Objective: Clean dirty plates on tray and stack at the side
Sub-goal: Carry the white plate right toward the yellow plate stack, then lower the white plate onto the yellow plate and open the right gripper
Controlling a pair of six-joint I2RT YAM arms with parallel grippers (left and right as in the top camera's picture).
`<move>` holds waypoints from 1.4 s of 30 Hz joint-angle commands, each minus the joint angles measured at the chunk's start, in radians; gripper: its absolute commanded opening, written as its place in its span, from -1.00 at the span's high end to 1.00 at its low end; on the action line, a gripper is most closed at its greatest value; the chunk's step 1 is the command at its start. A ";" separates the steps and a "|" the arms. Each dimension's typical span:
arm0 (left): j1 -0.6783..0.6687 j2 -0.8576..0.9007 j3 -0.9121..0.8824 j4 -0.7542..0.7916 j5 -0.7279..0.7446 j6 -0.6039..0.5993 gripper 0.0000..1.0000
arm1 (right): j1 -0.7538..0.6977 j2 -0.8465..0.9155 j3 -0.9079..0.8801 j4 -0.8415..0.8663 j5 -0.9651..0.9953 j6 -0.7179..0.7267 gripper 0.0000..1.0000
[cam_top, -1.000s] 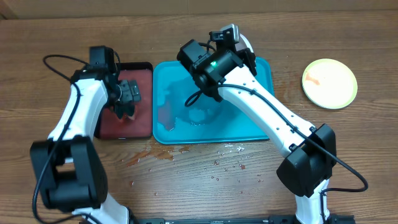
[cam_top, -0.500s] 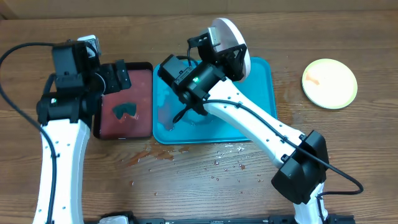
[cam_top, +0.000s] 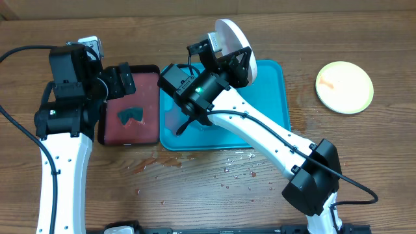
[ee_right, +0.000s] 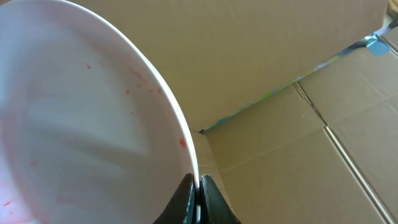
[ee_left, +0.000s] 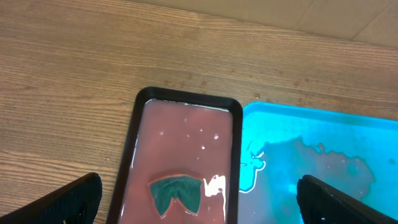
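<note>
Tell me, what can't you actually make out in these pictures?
- Overhead: the right arm covers the middle of the turquoise tray; anything under it is hidden.
- Right wrist: the white plate runs off the left and bottom edges.
- Left wrist: the dark green thing in the black tray sits in reddish liquid; unidentifiable.
- Overhead: the mark on the pale yellow plate is too small.

A brown wooden table [cam_top: 364,162] is filling the overhead view, its grain running from 9 o'clock to 3 o'clock. Plain cardboard [cam_top: 195,6] is standing along the table's 12 o'clock edge. Small drops [cam_top: 237,170] are glistening on the wood toward 6 o'clock. In the right wrist view, blue tape [ee_right: 377,43] is sticking to a cardboard seam at 2 o'clock.
</note>
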 commanded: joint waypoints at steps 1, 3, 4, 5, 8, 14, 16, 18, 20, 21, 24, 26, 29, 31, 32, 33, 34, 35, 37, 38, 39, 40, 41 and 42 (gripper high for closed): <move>0.005 -0.016 0.017 -0.003 0.012 0.018 -1.00 | -0.007 -0.042 0.029 0.010 -0.059 0.005 0.92; 0.005 -0.016 0.017 -0.006 0.012 0.018 -1.00 | -0.032 -0.042 0.029 0.013 -0.243 0.005 0.92; 0.005 -0.016 0.017 -0.010 0.012 0.018 -1.00 | -0.056 -0.042 0.029 0.021 -0.369 0.005 0.92; 0.005 -0.016 0.017 -0.016 0.012 0.018 -0.99 | -0.087 -0.042 0.029 0.035 -0.492 0.005 0.92; 0.005 -0.016 0.017 -0.039 0.011 0.018 -1.00 | -0.182 -0.042 0.029 0.081 -0.747 0.005 0.92; 0.004 -0.016 0.016 -0.091 0.013 0.018 -0.99 | -0.407 -0.042 0.029 0.143 -1.212 -0.028 0.92; 0.003 -0.015 0.016 -0.103 0.015 0.018 -0.99 | -0.485 -0.042 0.029 0.153 -1.327 -0.038 0.92; 0.003 -0.015 0.015 -0.110 0.040 0.018 -1.00 | -0.564 -0.042 0.029 0.161 -1.429 -0.069 0.92; 0.001 -0.015 0.015 -0.111 0.069 0.018 -1.00 | -0.640 -0.042 0.029 0.163 -1.512 -0.099 0.92; -0.005 -0.014 0.015 -0.111 0.077 0.018 -1.00 | -0.686 -0.042 0.029 0.162 -1.551 -0.112 0.92; -0.039 -0.006 0.015 -0.111 0.080 0.018 -0.99 | -0.800 -0.042 0.029 0.151 -1.604 -0.134 0.92; -0.074 0.006 0.015 -0.111 0.079 0.020 -0.99 | -0.871 -0.042 0.025 0.142 -1.604 -0.139 0.92; -0.140 0.035 0.015 -0.110 0.078 0.022 -1.00 | -0.969 -0.042 0.024 0.117 -1.603 -0.177 0.92; -0.184 0.059 0.015 -0.106 0.078 0.022 -0.99 | -1.032 -0.042 0.024 0.101 -1.589 -0.187 0.92; -0.205 0.071 0.015 -0.103 0.078 0.021 -1.00 | -1.061 -0.042 0.024 0.094 -1.579 -0.187 0.92; -0.236 0.088 0.015 -0.099 0.078 0.021 -0.99 | -1.100 -0.042 0.023 0.090 -1.573 -0.195 0.92; -0.255 0.100 0.015 -0.095 0.078 0.021 -1.00 | -1.129 -0.042 0.018 0.092 -1.573 -0.206 0.92; -0.277 0.114 0.015 -0.089 0.078 0.021 -1.00 | -1.161 -0.042 0.015 0.092 -1.572 -0.211 0.92; -0.314 0.139 0.015 -0.074 0.078 0.018 -1.00 | -1.210 -0.042 0.001 0.101 -1.560 -0.213 0.92; -0.332 0.152 0.015 -0.063 0.078 0.017 -1.00 | -1.237 -0.042 -0.011 0.110 -1.553 -0.213 0.92; -0.346 0.162 0.015 -0.054 0.078 0.017 -1.00 | -1.257 -0.042 -0.024 0.119 -1.550 -0.214 0.92; -0.362 0.174 0.015 -0.042 0.078 0.017 -1.00 | -1.277 -0.042 -0.041 0.130 -1.550 -0.214 0.92; -0.373 0.182 0.015 -0.031 0.078 0.017 -1.00 | -1.297 -0.042 -0.063 0.145 -1.550 -0.214 0.92; -0.386 0.191 0.015 -0.020 0.078 0.017 -1.00 | -1.312 -0.042 -0.082 0.160 -1.550 -0.214 0.92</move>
